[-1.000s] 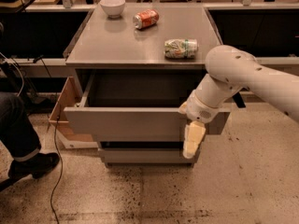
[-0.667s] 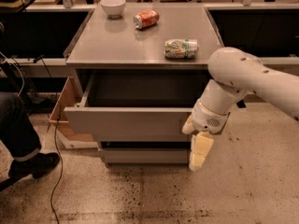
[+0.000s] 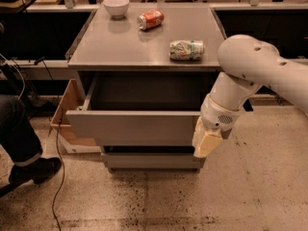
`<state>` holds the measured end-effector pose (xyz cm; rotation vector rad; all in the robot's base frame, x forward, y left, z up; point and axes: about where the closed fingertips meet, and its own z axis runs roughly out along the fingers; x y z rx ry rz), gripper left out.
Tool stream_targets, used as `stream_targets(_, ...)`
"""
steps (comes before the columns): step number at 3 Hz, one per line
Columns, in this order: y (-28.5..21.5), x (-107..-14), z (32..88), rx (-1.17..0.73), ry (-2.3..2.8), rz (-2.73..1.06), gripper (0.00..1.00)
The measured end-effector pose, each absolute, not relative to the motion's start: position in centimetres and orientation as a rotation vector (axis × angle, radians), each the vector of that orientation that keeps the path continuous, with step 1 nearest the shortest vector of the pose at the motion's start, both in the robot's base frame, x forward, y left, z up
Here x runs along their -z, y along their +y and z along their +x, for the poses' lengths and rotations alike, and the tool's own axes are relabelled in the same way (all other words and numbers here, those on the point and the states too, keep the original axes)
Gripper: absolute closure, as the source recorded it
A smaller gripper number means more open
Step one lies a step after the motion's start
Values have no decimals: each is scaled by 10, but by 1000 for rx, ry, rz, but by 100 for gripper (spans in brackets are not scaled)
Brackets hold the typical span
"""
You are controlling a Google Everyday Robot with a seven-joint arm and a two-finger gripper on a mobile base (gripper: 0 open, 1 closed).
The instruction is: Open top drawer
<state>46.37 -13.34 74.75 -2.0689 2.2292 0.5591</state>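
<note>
Points the pincer (image 3: 207,142) downward, opening impossible to tell, just beside the right end of the top drawer (image 3: 132,127), already drawn well out beneath the worktop (image 3: 139,49), long axis running leftward from there.

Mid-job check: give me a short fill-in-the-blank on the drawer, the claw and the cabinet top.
The wide matte-grey top drawer stands ____, its shallow box exposed.
The cream claw is at that drawer front's ____ end in the camera view.
On the grey cabinet top, the orange can and the green-and-white can lie on their ____.
The white round bowl stands near the top's far ____ corner.
Missing words: open; right; sides; left.
</note>
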Motion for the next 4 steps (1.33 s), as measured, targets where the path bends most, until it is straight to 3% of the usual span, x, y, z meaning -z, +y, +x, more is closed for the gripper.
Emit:
stream_targets(1, -131, -759, 498, -454, 2169, -2041, 88)
stream_targets(2, -126, -761, 539, -389, 2111, -1970, 100)
stream_targets(4, -109, -748, 611, -329, 2007, -1842, 100)
